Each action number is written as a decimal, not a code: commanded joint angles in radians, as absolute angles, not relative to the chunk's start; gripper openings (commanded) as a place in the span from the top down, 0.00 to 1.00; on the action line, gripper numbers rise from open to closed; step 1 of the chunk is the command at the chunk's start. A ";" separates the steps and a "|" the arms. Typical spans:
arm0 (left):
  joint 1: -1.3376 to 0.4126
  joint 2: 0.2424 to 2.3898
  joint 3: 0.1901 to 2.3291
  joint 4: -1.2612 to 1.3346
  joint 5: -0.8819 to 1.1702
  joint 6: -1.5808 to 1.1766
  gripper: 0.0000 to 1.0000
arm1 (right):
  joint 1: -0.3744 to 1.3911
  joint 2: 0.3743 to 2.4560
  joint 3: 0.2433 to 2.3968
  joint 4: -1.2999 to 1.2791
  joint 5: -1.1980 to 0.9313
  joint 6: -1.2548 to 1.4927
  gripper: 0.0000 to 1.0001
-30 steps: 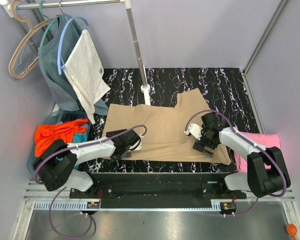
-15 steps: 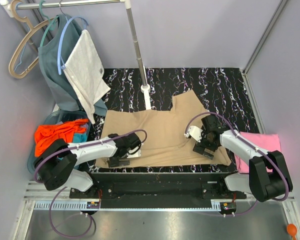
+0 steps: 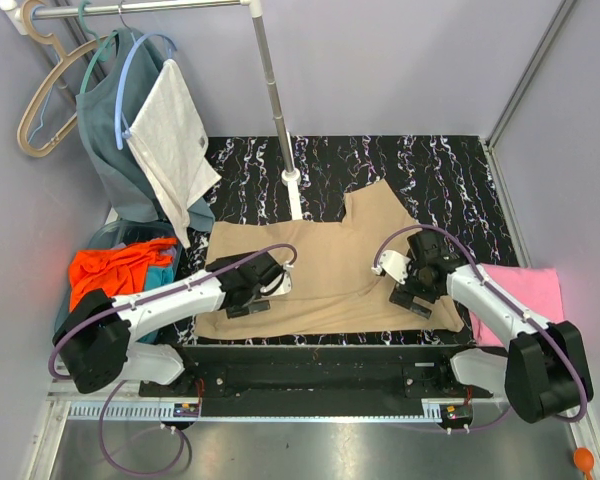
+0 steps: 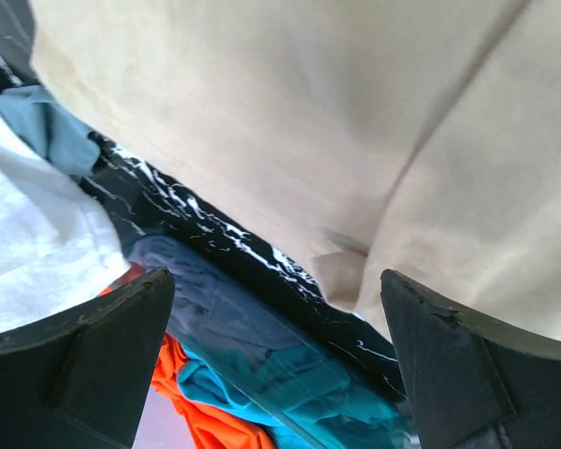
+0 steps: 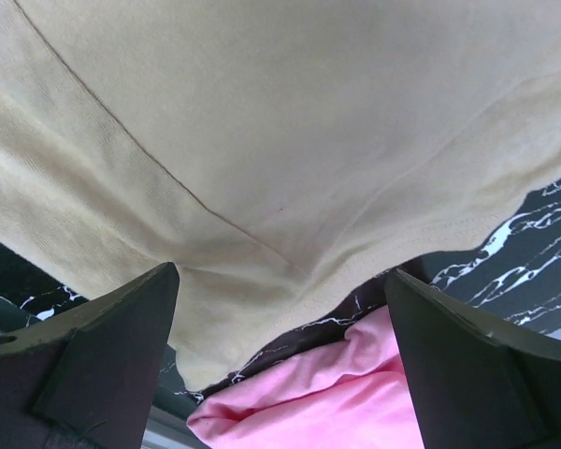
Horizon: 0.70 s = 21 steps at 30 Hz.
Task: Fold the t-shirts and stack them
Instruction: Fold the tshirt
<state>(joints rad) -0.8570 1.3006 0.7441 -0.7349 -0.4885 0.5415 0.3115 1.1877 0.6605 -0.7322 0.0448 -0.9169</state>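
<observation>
Your left gripper (image 3: 243,305) and right gripper (image 3: 411,297) are over the tan t-shirt (image 3: 330,268) on the worktop (image 3: 450,170), both jaws wide apart.

1. The tan t-shirt (image 3: 320,270) is matt, soft cloth with a fine weave and stitched seams.
2. The pink t-shirt (image 5: 355,393) and the orange t-shirt (image 3: 110,268) are matt cloth too, lying in soft folds.
3. The table (image 3: 430,170) top is smooth and black, with white marble-like veining.
4. The pole (image 3: 272,90) is shiny bare metal.
5. The right gripper (image 5: 280,271) has fingers (image 5: 84,365) of matt black plastic, slightly grainy.
6. The white cloth (image 3: 170,130) looks coarser and speckled.
</observation>
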 commanded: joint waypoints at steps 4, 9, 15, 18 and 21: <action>-0.851 1.276 0.697 -0.635 -0.592 0.597 0.01 | 0.314 1.158 0.680 -0.759 0.086 -0.920 0.00; -0.807 1.220 0.676 -0.559 -0.614 0.618 0.01 | 0.316 1.167 0.673 -0.700 0.124 -0.894 0.00; -0.667 1.178 0.744 -0.379 -0.516 0.606 0.01 | 0.284 1.207 0.796 -0.497 0.147 -0.743 0.00; -0.594 1.206 0.810 -0.336 -0.434 0.581 0.01 | 0.232 1.303 0.927 -0.436 0.102 -0.629 0.00; -0.514 1.276 0.902 -0.331 -0.344 0.557 0.01 | 0.169 1.440 1.101 -0.419 0.028 -0.529 0.00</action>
